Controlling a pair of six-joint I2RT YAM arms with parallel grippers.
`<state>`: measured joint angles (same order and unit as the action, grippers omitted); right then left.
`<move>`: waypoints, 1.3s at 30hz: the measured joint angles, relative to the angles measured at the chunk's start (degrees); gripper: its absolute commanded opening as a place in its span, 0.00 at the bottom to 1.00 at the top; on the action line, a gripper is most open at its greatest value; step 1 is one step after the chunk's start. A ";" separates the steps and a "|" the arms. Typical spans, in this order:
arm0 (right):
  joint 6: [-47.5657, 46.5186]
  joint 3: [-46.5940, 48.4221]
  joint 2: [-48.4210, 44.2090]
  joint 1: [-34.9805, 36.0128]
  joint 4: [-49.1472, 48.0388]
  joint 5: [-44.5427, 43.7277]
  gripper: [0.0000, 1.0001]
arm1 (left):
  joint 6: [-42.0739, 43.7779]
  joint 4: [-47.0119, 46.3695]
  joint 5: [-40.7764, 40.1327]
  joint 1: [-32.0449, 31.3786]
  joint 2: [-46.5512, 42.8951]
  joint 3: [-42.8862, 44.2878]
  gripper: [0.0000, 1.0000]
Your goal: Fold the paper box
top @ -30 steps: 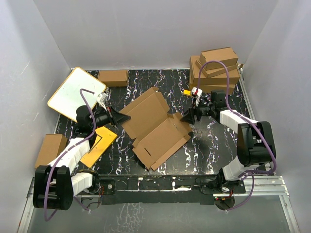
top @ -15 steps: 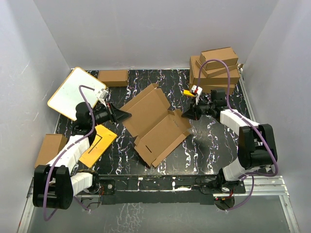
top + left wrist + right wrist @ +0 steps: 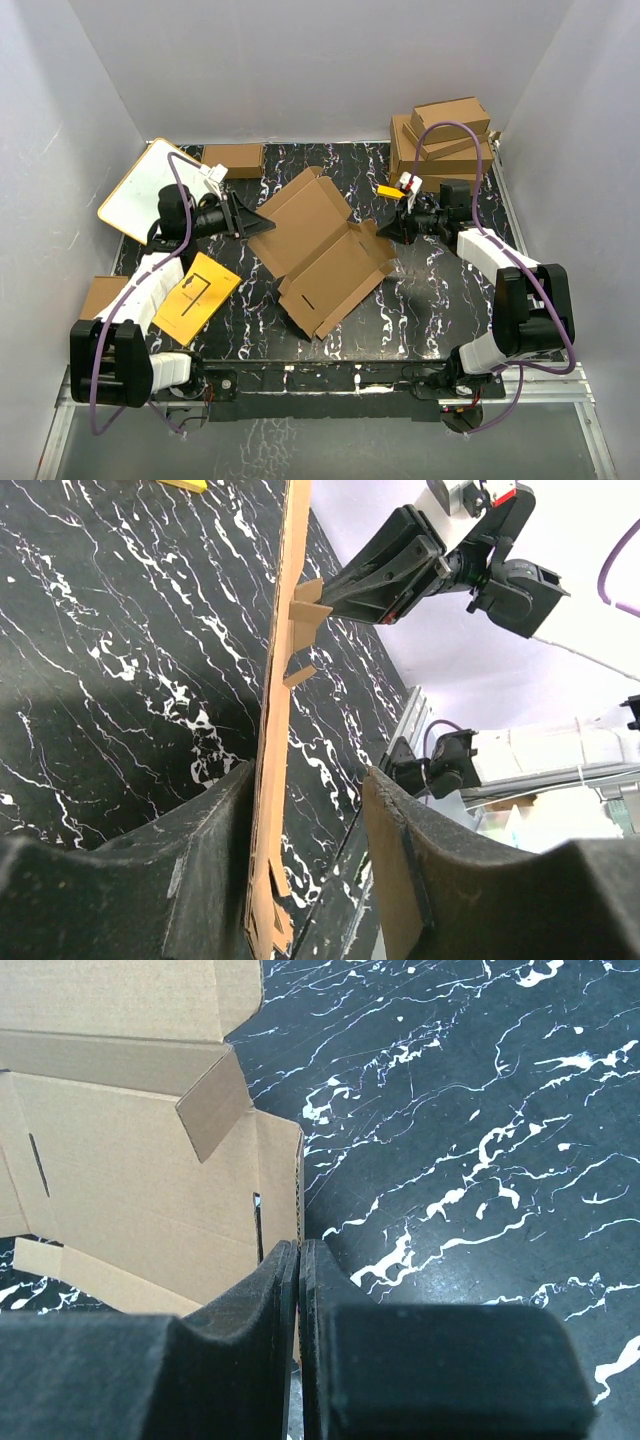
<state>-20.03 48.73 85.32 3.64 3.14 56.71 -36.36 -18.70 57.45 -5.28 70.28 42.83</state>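
Right now the paper box (image 3: 322, 252) is held up at a tilt as an unfolded brown die-cut sheet above the middle of the black marbled surface (image 3: 430, 295), turned on a diagonal, with its flaps and slits showing. The left hand (image 3: 264, 222) is pointing in from the left and sitting at the sheet's left edge. In the left wrist view its jaws are standing apart and the cardboard edge is running between the two fingers (image 3: 205, 875). The sheet is lying close to one finger and leaving a clear gap to the other, so this hand is open and clamping nothing. The right hand (image 3: 384, 231) is pointing in from the opposite side and meeting the sheet's right edge beside a small side flap. In the right wrist view its fingers (image 3: 250, 1310) are pressing together with only a thin line between them. The cardboard's corner appears to be running down into that line, so it is probably pinching the box's edge, though the contact itself is hiding behind the fingers. Around the sheet, a yellow card (image 3: 197, 297) is lying near the left arm, a white board (image 3: 150, 188) with an orange rim is lying at the back left, and a small brown box (image 3: 233, 159) is sitting at the back. Another brown box (image 3: 100, 297) is sitting at the left margin, and a stack of brown boxes (image 3: 447, 140) is sitting at the back right, behind the right hand.
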 measured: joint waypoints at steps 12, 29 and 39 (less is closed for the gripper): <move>0.07 -0.24 -0.07 -0.09 -0.15 1.31 0.09 | 4.11 11.56 1.01 0.02 5.29 6.08 0.00; 14.01 10.45 -14.60 -13.14 8.35 21.18 0.76 | -12.37 -8.79 -10.21 -1.88 -10.19 -2.08 0.00; 49.88 0.02 -16.13 -1.57 -7.74 19.19 0.77 | -16.70 -15.10 -32.02 -17.49 -18.71 -11.45 0.00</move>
<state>29.85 48.75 69.19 2.07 -4.60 75.90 -53.06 -33.80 25.43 -22.76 51.57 31.38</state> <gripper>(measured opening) 0.768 0.012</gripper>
